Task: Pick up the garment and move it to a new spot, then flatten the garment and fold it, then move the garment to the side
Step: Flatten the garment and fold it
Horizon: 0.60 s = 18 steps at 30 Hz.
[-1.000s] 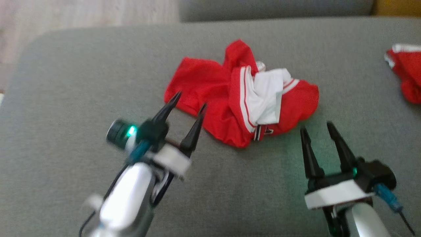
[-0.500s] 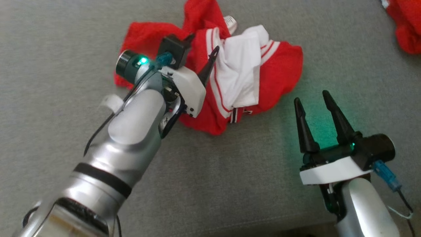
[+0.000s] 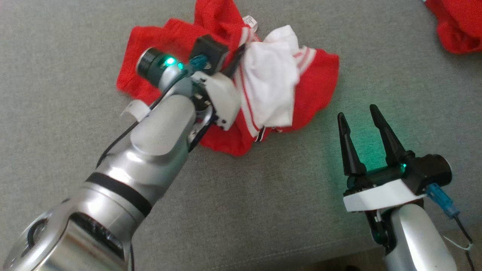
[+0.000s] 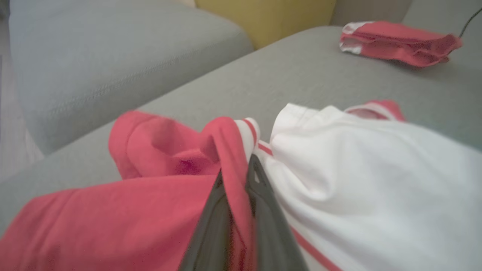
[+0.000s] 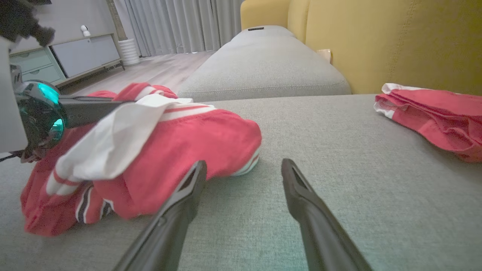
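The left gripper (image 4: 237,170) is clenched on a raised red fold of the garment (image 3: 318,84), pinching the cloth between its two dark fingers right beside the white panel with red stripes. The garment lies crumpled on the grey sofa seat (image 3: 263,195), with red cloth spreading to either side of the pinch and a dark striped band showing at its near edge. The right gripper (image 3: 357,113) hangs just off the garment's near right corner, with its fingers spread wide, holding nothing and clear of the cloth. Bare seat lies open around the garment: a broad stretch to its left, and another on its near side reaching to the seat's front edge. Well to the right of the garment rests a second red garment (image 5: 433,109), folded, near a yellow backrest (image 5: 376,37)
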### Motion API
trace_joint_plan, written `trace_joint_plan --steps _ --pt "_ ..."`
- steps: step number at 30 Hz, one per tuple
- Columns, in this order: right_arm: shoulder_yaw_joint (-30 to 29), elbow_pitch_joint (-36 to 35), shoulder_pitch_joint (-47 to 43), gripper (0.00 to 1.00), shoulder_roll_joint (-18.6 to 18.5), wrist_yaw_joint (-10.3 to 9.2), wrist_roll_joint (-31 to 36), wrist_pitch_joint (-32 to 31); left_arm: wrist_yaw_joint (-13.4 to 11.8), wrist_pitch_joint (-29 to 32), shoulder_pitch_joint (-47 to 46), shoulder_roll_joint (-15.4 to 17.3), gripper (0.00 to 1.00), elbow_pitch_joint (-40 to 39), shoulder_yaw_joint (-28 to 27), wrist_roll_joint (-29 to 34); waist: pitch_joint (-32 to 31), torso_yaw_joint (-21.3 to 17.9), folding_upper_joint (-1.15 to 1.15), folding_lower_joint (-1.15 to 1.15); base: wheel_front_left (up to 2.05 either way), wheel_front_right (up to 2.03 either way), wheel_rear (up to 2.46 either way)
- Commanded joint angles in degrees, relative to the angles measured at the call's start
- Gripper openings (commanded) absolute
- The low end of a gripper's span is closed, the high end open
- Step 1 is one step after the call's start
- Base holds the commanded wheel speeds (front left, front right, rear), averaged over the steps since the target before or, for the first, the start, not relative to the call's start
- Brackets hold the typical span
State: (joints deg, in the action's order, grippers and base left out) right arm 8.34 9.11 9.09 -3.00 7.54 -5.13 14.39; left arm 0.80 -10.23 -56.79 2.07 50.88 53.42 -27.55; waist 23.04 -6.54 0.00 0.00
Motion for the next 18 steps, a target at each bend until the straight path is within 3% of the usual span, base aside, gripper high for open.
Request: trace_joint_plan --steps 1,7,10,15,18 --pt "1.34 -1.46 0.79 1.0 -0.02 -0.05 -0.53 0.61 -0.28 -0.54 -3.83 0.81 0.0 -2.46 -0.7 -0.35 -1.19 -0.26 0.0 0.0 0.0 0.0 0.0" --pt "2.75 -0.83 0.13 1.0 0.1 -0.05 -2.89 0.61 0.77 2.64 -10.19 0.81 0.0 -11.4 1.78 -4.7 -5.3 -2.0 0.0 0.0 0.0 0.0 0.0" --pt "4.43 -0.48 -0.33 1.0 0.11 -0.05 -5.2 0.61 0.95 5.3 -17.02 0.81 0.0 -16.05 0.32 -9.07 -7.74 -3.99 0.0 0.0 0.0 0.0 0.0" --pt "4.83 0.06 -1.72 1.0 0.12 -0.05 -6.48 0.61 -2.61 3.76 -24.53 0.81 0.0 -16.38 -6.16 -15.93 -10.75 -5.15 0.0 0.0 0.0 0.0 0.0" --pt "4.31 0.13 -2.57 1.0 0.12 -0.05 -6.36 0.61 -4.32 2.71 -23.43 0.81 0.0 -14.68 -9.99 -21.02 -12.12 -4.72 0.0 0.0 0.0 0.0 0.0"
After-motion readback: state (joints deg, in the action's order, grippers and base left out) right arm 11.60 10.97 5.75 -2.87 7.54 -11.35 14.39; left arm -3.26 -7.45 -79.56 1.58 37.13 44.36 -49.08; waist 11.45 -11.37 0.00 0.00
